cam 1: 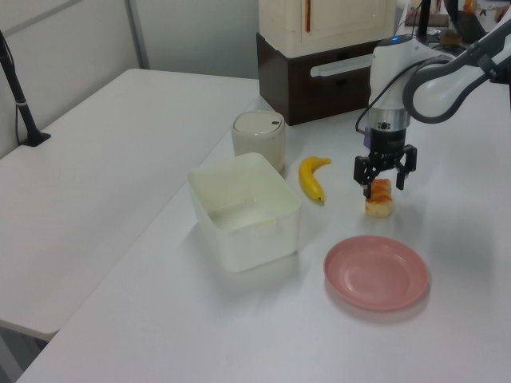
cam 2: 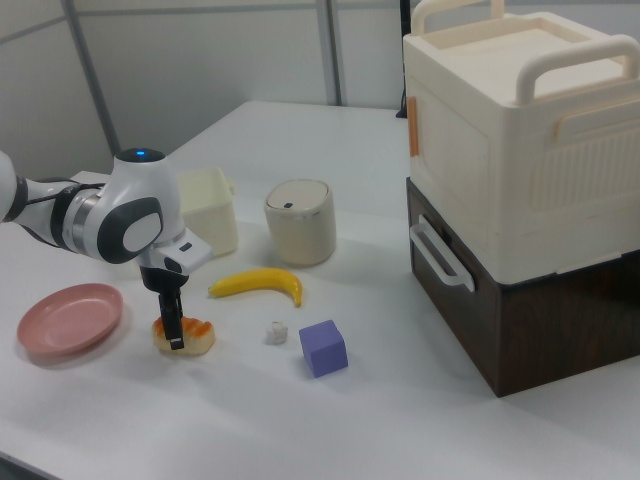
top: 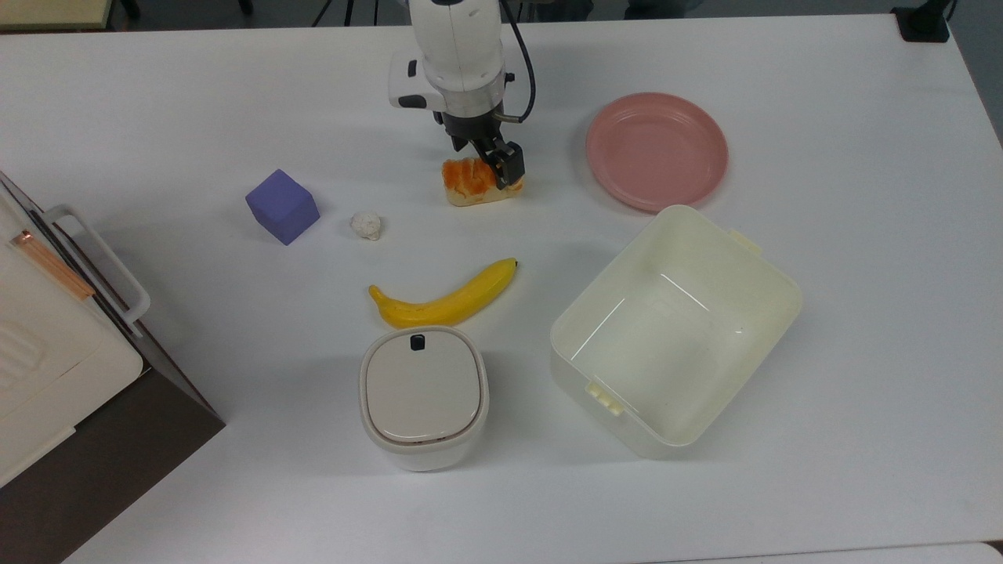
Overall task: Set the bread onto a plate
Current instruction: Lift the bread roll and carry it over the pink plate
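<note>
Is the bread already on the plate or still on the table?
On the table. The bread lies on the white table, apart from the empty pink plate, with the open gripper lowered around it.

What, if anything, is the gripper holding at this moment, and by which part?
Nothing is held yet. The open gripper straddles the bread, fingers on either side of its middle, and the loaf rests on the table.

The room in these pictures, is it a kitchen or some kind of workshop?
Most likely a robotics lab or test room, not a kitchen. A white robot arm works over a plain white table with its gripper down around the bread. A pink plate, banana and purple cube lie spread out like props.
</note>
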`<state>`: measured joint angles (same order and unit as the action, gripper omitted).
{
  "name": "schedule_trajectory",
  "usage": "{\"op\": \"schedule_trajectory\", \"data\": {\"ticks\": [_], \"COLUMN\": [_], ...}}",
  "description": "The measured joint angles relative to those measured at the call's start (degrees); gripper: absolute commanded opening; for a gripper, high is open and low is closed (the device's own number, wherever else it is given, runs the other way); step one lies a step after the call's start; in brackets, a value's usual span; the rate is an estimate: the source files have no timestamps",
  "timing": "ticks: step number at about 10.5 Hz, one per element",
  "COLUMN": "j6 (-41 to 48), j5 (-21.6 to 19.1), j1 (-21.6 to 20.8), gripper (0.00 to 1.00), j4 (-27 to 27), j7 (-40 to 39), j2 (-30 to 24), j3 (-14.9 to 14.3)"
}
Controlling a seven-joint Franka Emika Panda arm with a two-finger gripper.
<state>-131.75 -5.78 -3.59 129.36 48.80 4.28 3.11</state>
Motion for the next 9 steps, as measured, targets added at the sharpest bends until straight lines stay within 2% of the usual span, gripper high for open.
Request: {"op": "schedule_trajectory", "data": {"ticks": [2, 3, 4, 7, 9], "j6": [-1.5, -2.3, -2.6, -1.6, 2.3], "j5": [0.0, 0.0, 0.0, 0.0, -0.7], "j1": [-0.5, -0.5, -0.5, -1.3, -1.6], "gripper": [0.51, 0.43, 0.40, 0.40, 0.40], "j4": [-0.2, -0.2, -0.4, -3.0, -5.1], "j7": [0.1, 0.1, 0.1, 0.1, 0.2], "j2": [0.2, 0.2, 0.1, -1.0, -2.8], "j3": [0.0, 0.0, 0.0, 0.8, 4.3]}}
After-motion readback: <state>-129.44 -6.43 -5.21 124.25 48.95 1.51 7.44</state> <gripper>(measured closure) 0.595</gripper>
